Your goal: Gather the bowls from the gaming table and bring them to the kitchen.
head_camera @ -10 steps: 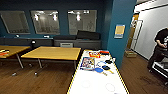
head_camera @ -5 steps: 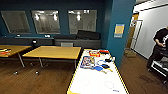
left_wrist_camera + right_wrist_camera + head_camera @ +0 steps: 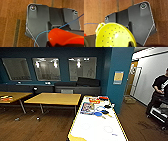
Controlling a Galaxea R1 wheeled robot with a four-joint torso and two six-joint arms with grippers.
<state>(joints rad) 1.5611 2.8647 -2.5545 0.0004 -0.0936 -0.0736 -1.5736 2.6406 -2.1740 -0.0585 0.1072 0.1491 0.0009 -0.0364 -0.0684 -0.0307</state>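
The orange-red bowl [image 3: 62, 36] hangs large and close above the brown wooden floor in the left wrist view, with my left gripper [image 3: 55, 44] shut on its edge. In the right wrist view the yellow-green bowl [image 3: 113, 36], dotted with small holes, also hangs above the floor. My right gripper [image 3: 130, 44] is shut on its rim. Ahead in the head view stands the gaming table [image 3: 75, 123], with a glossy white top and a yellow-black rim.
Blue and black paddles [image 3: 98, 114], papers and small items lie at the table's far end. Two wooden tables [image 3: 53, 98] stand to the left. A teal pillar [image 3: 120, 77] rises behind the table. A person [image 3: 160, 89] stands at the right by a cart.
The whole head picture has shifted only slightly. Nothing on the gaming table has moved.
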